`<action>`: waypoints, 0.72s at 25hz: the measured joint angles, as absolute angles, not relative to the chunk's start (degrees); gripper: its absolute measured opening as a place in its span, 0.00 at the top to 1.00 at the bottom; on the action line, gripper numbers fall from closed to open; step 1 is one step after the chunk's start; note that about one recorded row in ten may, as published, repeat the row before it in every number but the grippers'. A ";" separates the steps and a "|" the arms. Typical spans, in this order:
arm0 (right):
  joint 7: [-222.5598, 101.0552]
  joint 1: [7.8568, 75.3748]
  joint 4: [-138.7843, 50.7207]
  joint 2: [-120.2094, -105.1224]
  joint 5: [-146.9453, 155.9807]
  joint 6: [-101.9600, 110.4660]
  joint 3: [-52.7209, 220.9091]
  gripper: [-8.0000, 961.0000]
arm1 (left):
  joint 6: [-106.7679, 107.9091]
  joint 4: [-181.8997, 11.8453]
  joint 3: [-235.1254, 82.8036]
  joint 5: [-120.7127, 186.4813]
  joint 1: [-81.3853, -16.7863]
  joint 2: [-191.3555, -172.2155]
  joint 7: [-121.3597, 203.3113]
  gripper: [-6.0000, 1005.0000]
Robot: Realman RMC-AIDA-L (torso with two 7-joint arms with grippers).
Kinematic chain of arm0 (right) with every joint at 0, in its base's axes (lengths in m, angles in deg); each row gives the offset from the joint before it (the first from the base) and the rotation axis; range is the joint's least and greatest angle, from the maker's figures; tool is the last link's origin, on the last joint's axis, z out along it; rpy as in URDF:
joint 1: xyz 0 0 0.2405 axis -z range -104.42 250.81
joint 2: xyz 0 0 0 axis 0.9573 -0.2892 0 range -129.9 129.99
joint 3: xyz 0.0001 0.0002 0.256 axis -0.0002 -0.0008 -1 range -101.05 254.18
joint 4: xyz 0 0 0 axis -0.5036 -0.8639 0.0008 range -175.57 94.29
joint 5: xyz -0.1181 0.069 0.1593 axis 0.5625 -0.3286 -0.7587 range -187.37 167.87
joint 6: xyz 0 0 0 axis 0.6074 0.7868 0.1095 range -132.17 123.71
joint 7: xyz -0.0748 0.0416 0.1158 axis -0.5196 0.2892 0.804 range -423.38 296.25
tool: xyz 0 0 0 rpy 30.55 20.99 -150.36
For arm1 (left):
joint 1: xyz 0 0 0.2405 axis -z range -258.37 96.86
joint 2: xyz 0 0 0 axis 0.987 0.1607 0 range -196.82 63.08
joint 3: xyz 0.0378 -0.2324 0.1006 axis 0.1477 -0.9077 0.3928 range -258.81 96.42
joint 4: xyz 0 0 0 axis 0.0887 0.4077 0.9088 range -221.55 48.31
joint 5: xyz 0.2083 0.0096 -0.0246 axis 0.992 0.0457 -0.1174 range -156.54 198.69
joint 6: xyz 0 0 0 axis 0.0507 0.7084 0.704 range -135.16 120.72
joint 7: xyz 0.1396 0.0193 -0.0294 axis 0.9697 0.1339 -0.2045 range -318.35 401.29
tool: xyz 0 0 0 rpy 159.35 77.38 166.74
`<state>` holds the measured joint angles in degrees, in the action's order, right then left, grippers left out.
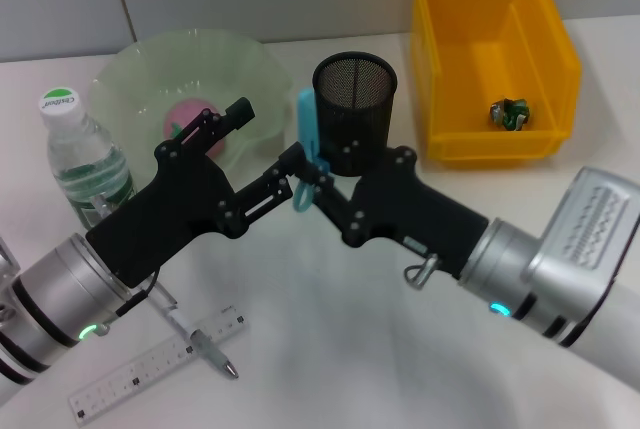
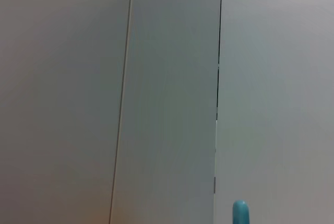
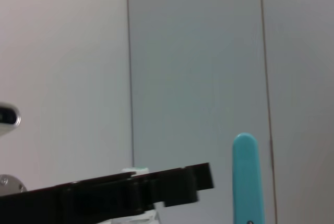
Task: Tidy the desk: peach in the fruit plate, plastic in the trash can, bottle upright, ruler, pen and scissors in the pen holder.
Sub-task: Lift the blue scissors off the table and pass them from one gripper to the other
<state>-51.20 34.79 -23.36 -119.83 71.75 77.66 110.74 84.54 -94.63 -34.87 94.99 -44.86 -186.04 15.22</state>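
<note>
Head view: both grippers meet mid-table, the right gripper (image 1: pixel 312 181) clamped on the one teal scissors (image 1: pixel 306 139), upright just left of the mesh pen holder (image 1: pixel 355 111); the left gripper (image 1: pixel 255 154) spreads open beside them. One ruler (image 1: pixel 160 362) and pen (image 1: pixel 200 340) lie near-left; the bottle (image 1: pixel 83 156) stands left, one peach (image 1: pixel 196 125) in the fruit plate (image 1: pixel 190 74), plastic (image 1: pixel 508 113) in the yellow trash can (image 1: pixel 540 9) far right.

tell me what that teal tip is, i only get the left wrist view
Observer: That's the scissors, standing upright and clamped low down by the right gripper, just in front of the pen holder.
Operator: is my arm gripping them too
Observer: No, the left gripper is open, with one finger close beside them.
Operator: what's not sorted yet
Observer: The ruler and pen lie flat on the desk by the left arm.
</note>
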 joint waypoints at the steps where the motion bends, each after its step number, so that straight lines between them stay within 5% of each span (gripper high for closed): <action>1: -52.48 34.92 -22.67 -119.84 74.06 76.93 108.18 0.75 | 84.54 -94.72 -34.87 95.01 -44.90 -186.04 15.42 0.30; 18: -60.64 35.27 -16.86 -119.83 86.74 71.01 92.86 0.75 | 84.80 -94.80 -36.81 94.94 -45.87 -186.05 15.56 0.31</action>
<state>-60.64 35.27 -16.86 -119.83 86.74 71.01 92.86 84.80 -94.80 -36.81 94.94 -45.87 -186.05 15.56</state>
